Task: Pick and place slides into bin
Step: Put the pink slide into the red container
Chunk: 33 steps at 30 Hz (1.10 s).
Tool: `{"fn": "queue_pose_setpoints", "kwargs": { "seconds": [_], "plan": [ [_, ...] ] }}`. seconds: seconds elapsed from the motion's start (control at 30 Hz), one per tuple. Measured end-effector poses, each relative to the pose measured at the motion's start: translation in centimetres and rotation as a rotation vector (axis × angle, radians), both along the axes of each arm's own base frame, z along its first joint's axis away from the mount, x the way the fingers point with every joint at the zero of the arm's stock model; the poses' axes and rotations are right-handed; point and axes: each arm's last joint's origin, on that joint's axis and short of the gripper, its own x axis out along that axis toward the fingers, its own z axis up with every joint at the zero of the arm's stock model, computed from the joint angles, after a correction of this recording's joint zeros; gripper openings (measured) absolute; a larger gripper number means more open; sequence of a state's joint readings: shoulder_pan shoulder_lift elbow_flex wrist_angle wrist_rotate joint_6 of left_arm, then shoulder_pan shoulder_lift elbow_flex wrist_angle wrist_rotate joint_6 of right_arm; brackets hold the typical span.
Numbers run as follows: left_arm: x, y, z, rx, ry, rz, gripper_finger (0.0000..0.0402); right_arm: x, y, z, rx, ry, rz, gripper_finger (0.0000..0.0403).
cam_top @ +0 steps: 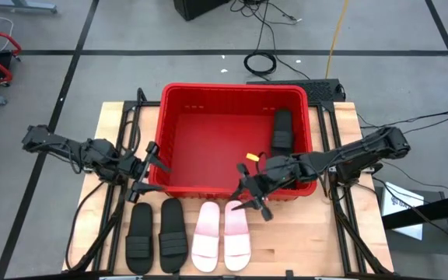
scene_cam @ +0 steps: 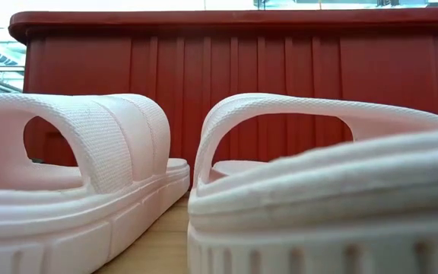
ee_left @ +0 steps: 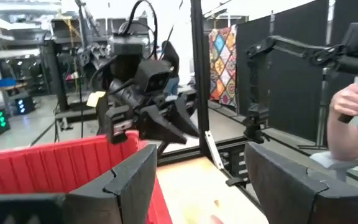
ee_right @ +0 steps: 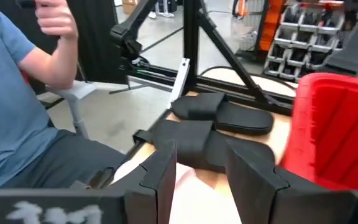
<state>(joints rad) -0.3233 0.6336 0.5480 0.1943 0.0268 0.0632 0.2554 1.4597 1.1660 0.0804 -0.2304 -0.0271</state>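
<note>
The red bin point(cam_top: 179, 117) stands at the middle of the table with one black slide point(cam_top: 283, 131) lying on its floor by the right wall. Two black slides point(cam_top: 139, 237) point(cam_top: 173, 235) and two pale pink slides point(cam_top: 207, 236) point(cam_top: 237, 235) lie sole-down in a row along the near edge. The pink pair point(scene_cam: 90, 175) point(scene_cam: 318, 190) fills the low view. My left gripper point(cam_top: 156, 173) stands open beside the bin's near left corner, holding nothing. My right gripper point(cam_top: 245, 198) is open over the bin's near wall, above the pink slides' far ends. Nothing lies between its fingers point(ee_right: 160, 177).
A person in a blue shirt point(ee_right: 17, 93) sits beyond the table's near side, one hand raised point(ee_right: 58, 18). Black frame posts point(ee_left: 196, 68) stand around the table. Bare wood lies at the near right point(cam_top: 317, 241).
</note>
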Motion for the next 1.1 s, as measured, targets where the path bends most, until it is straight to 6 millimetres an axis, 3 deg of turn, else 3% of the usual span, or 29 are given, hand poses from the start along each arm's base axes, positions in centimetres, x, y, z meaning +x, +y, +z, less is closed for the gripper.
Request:
{"fn": "queue_pose_setpoints", "kwargs": {
  "seconds": [0.33, 0.67, 0.87, 1.1],
  "plan": [
    [1.9, -2.7, -1.1, -0.04, 0.051, 0.055, 0.025, -1.2, 2.8, -2.2, -0.001, 0.032, -0.096, 0.0125],
    [2.3, -5.2, -2.1, -0.055, 0.099, 0.102, 0.025, -2.4, 3.4, -5.2, 0.134, 0.114, -0.132, 0.0125],
    [2.0, -6.4, -2.4, -0.084, 0.117, 0.104, 0.025, -2.6, 3.9, -5.9, 0.19, 0.083, -0.168, 0.0125],
    [2.0, -7.8, -2.7, -0.103, 0.11, 0.094, 0.025, -3.5, 6.1, -5.8, 0.132, 0.022, -0.091, 0.0125]
  ]
}}
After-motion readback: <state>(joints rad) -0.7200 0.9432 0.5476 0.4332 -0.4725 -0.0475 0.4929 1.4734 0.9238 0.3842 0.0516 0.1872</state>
